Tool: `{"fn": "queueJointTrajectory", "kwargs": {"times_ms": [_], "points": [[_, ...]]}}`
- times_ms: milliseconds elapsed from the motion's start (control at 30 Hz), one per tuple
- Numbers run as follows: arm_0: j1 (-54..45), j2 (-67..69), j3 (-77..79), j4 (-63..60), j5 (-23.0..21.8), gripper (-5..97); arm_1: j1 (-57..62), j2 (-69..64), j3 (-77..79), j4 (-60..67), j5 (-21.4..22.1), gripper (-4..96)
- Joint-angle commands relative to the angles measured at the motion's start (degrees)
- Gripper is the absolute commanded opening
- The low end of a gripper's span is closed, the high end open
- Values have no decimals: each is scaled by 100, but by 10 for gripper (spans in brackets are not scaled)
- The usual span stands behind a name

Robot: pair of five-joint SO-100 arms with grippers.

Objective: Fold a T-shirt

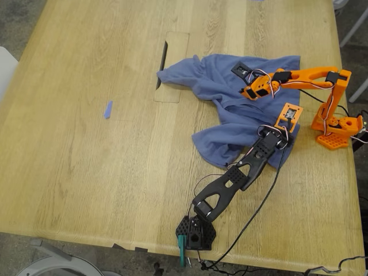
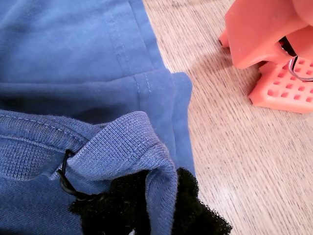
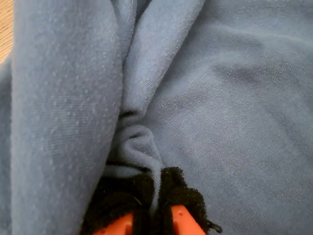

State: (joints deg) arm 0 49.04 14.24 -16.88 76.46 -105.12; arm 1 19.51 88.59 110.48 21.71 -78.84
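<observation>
Altogether one T-shirt (image 1: 230, 109), two pinching grippers.

My first gripper (image 2: 149, 203) pinches a ribbed, stitched edge of the slate-blue T-shirt (image 2: 73, 58), its black padded fingertips (image 2: 198, 213) closed on a raised ridge of cloth. A thin black cord loop (image 2: 64, 176) lies against the ribbing beside the jaws. Beyond the pinch, layered hems with double stitching lie flat on the pale wooden table (image 2: 239, 161). An orange arm base (image 2: 286, 88) with a grid of square holes stands on the wood, well apart from the cloth.
</observation>
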Motion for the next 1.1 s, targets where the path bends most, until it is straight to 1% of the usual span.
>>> {"fn": "queueJointTrajectory", "kwargs": {"times_ms": [0,233,433,567,700,767,867,967,1067], "points": [[598,299,-255,-185,-62,-1,176,18,-439,-193,-26,-1],[694,229,-246,-185,-44,-1,536,-149,-475,-290,-35,-1],[598,-501,-237,-404,-9,0,571,-149,-475,-255,-44,-1],[229,-817,-229,-527,0,50,387,-123,-554,-141,-35,-1],[-193,-826,-229,-545,97,143,176,-123,-580,-44,-35,-1],[-325,-800,-229,-589,167,255,105,-141,-571,-35,-35,-1],[-422,-738,-237,-712,193,462,62,-141,-571,9,-26,-1],[-475,-624,-237,-712,202,569,35,-123,-624,141,-35,-1],[-501,-413,-237,-712,202,624,-53,-105,-686,272,-44,-1]]}}
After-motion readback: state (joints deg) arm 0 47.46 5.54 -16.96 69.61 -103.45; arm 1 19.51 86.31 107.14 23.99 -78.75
